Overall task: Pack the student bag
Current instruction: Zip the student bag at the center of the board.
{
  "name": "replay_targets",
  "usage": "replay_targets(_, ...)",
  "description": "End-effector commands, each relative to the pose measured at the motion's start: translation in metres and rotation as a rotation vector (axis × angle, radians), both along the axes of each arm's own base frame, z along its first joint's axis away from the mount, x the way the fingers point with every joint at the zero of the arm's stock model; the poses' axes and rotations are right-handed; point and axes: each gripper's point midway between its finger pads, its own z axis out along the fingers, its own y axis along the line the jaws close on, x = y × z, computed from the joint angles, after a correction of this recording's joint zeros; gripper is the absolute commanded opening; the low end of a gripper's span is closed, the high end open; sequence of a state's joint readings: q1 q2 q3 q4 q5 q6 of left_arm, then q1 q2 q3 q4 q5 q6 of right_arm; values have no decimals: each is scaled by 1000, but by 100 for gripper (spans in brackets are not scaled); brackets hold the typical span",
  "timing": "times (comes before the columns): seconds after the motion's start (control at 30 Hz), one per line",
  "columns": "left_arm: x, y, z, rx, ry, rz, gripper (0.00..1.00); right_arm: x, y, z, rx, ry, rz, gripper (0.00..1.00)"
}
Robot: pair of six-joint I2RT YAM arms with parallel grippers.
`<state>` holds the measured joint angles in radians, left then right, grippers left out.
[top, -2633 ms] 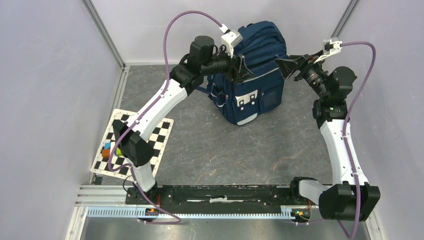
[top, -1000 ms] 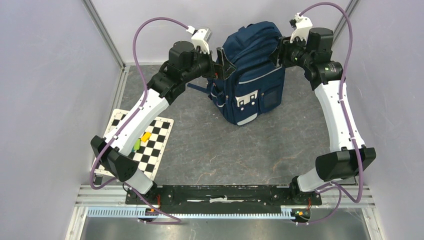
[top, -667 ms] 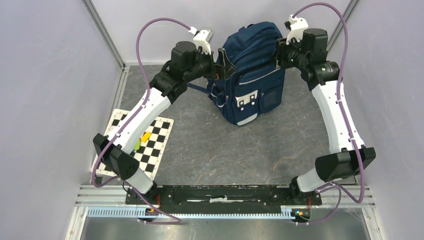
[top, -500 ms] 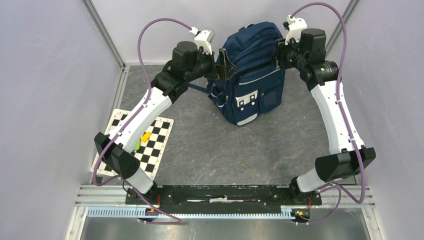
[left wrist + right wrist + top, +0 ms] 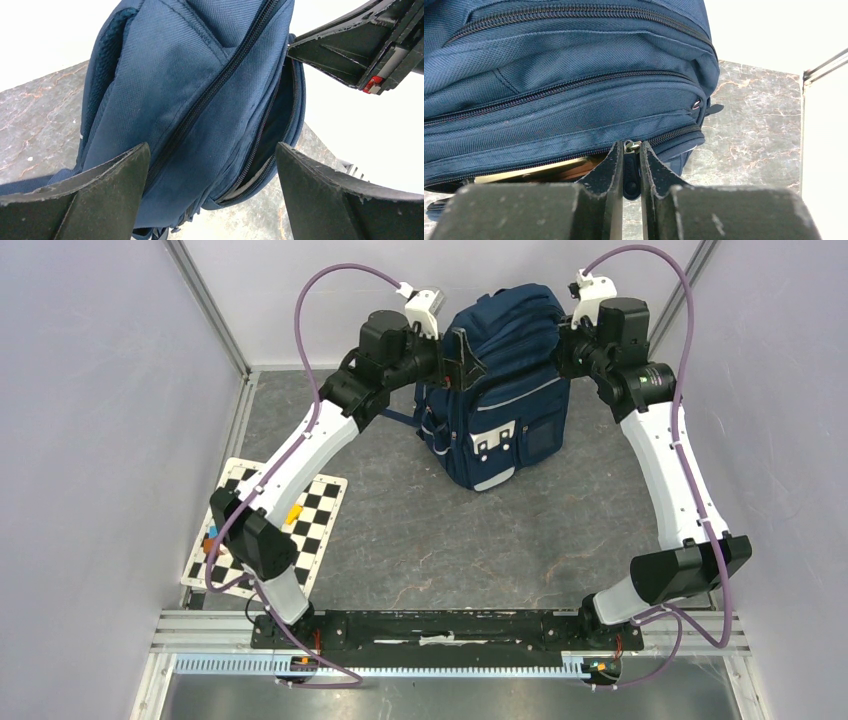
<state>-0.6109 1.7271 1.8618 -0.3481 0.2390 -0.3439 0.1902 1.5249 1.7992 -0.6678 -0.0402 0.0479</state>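
The student bag (image 5: 505, 400), navy blue with grey stripes, stands upright at the back of the table. My left gripper (image 5: 464, 352) is at its upper left corner, open wide; in the left wrist view the gripper (image 5: 212, 200) has the bag (image 5: 200, 75) between its spread fingers, with no contact visible. My right gripper (image 5: 566, 344) is at the bag's upper right. In the right wrist view the gripper (image 5: 631, 170) is shut on the black zipper pull (image 5: 631, 186) of a partly open compartment, where something yellow-gold (image 5: 534, 172) shows inside.
A checkerboard mat (image 5: 315, 525) lies at the left with small coloured blocks (image 5: 292, 513) on it, partly under the left arm. Enclosure walls stand close behind and beside the bag. The arms' base rail (image 5: 450, 625) runs along the near edge.
The right gripper's jaws have shut onto the zipper pull. The left gripper is still at the bag's upper left corner, and has opened wider.
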Motion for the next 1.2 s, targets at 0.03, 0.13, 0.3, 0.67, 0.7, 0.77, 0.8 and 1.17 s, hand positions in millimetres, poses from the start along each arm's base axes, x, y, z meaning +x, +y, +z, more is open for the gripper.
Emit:
replay_targets(0.03,11,-9,18,17,-128,-59,95,-14,20,29,136,-44,22,0)
replay_targets(0.13,11,-15,16,29,-141,-94,70,-18,37,37,237,-60,45,0)
replay_targets(0.3,7,-22,14,22,-150,-148,27,-24,62,45,373,-85,51,0)
replay_targets(0.67,1,-27,24,-30,-147,-172,2,-49,127,42,483,-62,127,0)
replay_targets(0.7,2,-26,24,-31,-144,-166,2,-51,133,42,485,-66,133,0)
replay_targets(0.77,2,-25,25,-37,-140,-156,2,-56,145,40,479,-69,145,0)
replay_targets(0.8,2,-25,25,-40,-136,-153,2,-59,152,37,473,-65,153,0)
replay_targets(1.17,5,-26,31,-82,-115,-133,2,-85,201,-28,260,-36,212,0)
